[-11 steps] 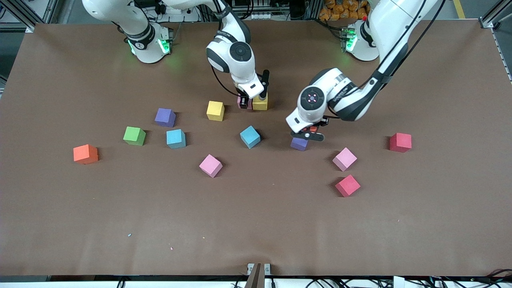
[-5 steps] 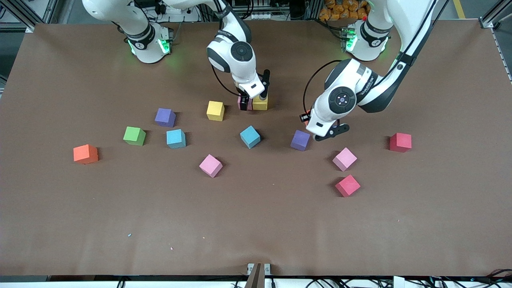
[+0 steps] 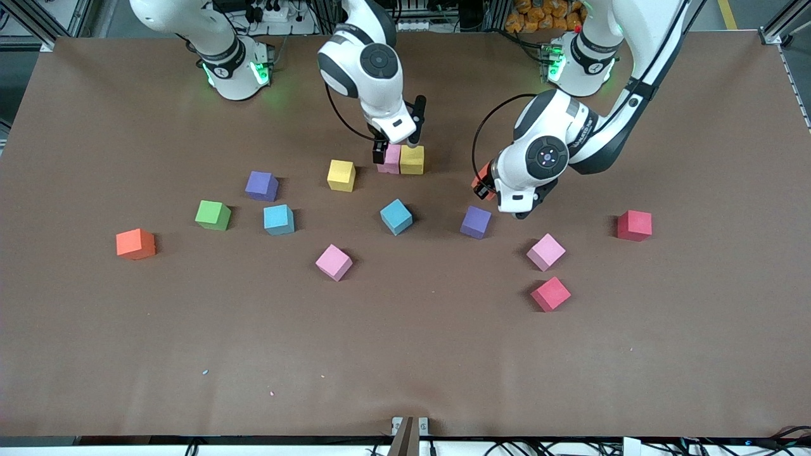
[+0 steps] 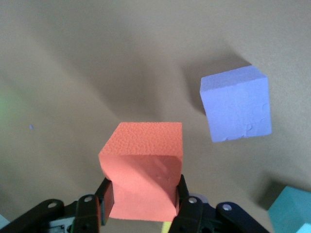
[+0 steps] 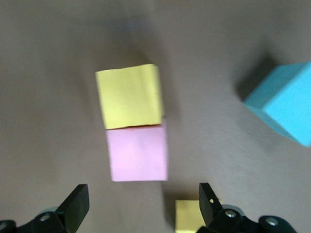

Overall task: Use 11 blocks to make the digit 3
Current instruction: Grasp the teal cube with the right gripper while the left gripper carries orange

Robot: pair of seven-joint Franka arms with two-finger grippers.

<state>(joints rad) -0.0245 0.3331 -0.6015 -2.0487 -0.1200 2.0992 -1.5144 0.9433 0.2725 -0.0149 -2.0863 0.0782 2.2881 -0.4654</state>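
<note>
The brown tabletop (image 3: 405, 354) is wide and has much bare room on the side nearer to the front camera. The loose cubes lie in a band across its middle, well away from every edge.

The digit 3 is only begun: a pink matte foam cube (image 3: 389, 158) and a yellow matte foam cube (image 3: 412, 159) stand touching side by side, far from the front camera and between the two arm bases. The other cubes are scattered:
- second yellow cube (image 3: 341, 175)
- two purple cubes (image 3: 261, 185) and (image 3: 475, 221)
- two blue cubes (image 3: 279, 219) and (image 3: 396, 216)
- two more pink cubes (image 3: 334, 261) and (image 3: 545, 251)
- two red cubes (image 3: 634, 225) and (image 3: 550, 293)
- orange cube (image 3: 135, 244), toward the right arm's end
- green cube (image 3: 213, 215), which is not needed

The right claw (image 3: 396, 144) hangs just over the pink and yellow pair. Its fingers are spread wide and hold nothing.

The left claw (image 4: 143, 191) is closed on a second orange foam cube (image 4: 146, 155). It carries this cube in the air over bare tabletop, beside the purple cube that lies nearer to the left arm.

The cubes look light and a little soft, with a grainy surface that probably does not slip. Two opposite flat faces are the best place to hold one, as the left claw does. The room beside the pair is narrow, so a cube lowered there could push its neighbours if it comes down tilted.
</note>
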